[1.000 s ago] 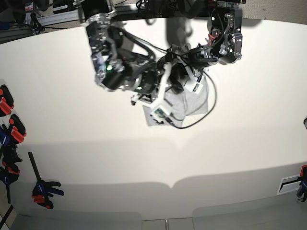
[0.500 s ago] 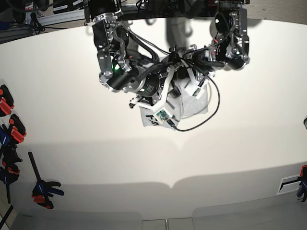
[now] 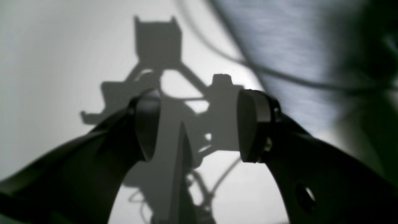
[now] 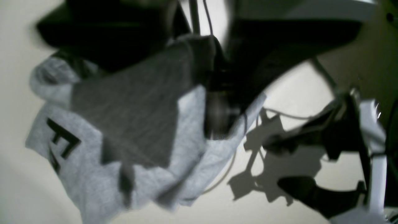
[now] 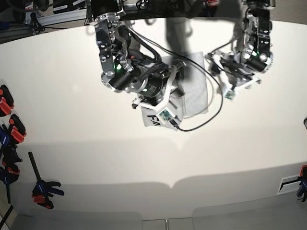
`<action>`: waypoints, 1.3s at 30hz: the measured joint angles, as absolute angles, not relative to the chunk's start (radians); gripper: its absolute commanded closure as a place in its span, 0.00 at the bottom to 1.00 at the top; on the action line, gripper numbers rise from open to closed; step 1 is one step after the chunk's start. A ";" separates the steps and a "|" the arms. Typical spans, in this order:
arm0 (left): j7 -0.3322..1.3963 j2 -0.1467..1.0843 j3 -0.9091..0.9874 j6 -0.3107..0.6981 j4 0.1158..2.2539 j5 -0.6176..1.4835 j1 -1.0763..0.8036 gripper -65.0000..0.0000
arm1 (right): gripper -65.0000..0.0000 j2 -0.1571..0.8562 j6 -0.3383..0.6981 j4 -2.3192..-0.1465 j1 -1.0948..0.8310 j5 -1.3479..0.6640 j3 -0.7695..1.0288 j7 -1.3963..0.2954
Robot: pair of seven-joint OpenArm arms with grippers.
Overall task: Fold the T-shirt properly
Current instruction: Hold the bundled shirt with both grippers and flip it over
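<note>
The light grey T-shirt [image 5: 194, 91] lies bunched on the white table at the back centre. A corner with black lettering [image 5: 152, 118] sticks out toward the front, and it also shows in the right wrist view [image 4: 62, 146]. My right gripper [image 4: 214, 93] is high over the shirt and appears shut on a raised fold of it, though the view is blurred. In the base view the right arm's wrist [image 5: 144, 84] hides those fingers. My left gripper [image 3: 199, 124] is open and empty over bare table, just right of the shirt's edge [image 3: 279, 46]. It shows in the base view [image 5: 221, 67].
A black cable [image 5: 206, 120] loops over the table in front of the shirt. Orange and black clamps [image 5: 9, 124] [image 5: 43, 189] lie along the left edge. A label [image 5: 290, 184] sits at the front right edge. The left arm [image 4: 357, 140] stands close to the right of the shirt.
My left gripper has come off the shirt and swung right, now open. The shirt's right part now lies flatter on the table. The right arm has stayed over the shirt.
</note>
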State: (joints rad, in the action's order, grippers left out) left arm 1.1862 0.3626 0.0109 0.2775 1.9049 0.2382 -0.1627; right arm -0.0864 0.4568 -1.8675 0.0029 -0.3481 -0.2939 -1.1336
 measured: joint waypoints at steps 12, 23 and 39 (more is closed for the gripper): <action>1.182 0.388 0.009 0.236 1.905 0.239 -0.163 0.45 | 0.59 -0.149 0.532 -1.868 0.005 -0.682 -0.300 -1.120; 1.182 0.388 0.007 0.236 1.905 0.252 -0.163 0.44 | 0.59 -0.147 0.576 -1.868 0.036 -0.441 -0.292 -1.108; 1.168 0.154 0.009 0.428 1.909 0.757 -0.171 0.45 | 0.59 0.017 0.457 -1.622 0.183 -0.129 -0.295 -0.838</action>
State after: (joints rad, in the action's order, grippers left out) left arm 1.1683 0.1535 0.0086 0.4278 1.9091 0.7574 -0.1715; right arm 0.0170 0.4572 -1.6218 0.1833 -0.1287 -0.2947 -0.8379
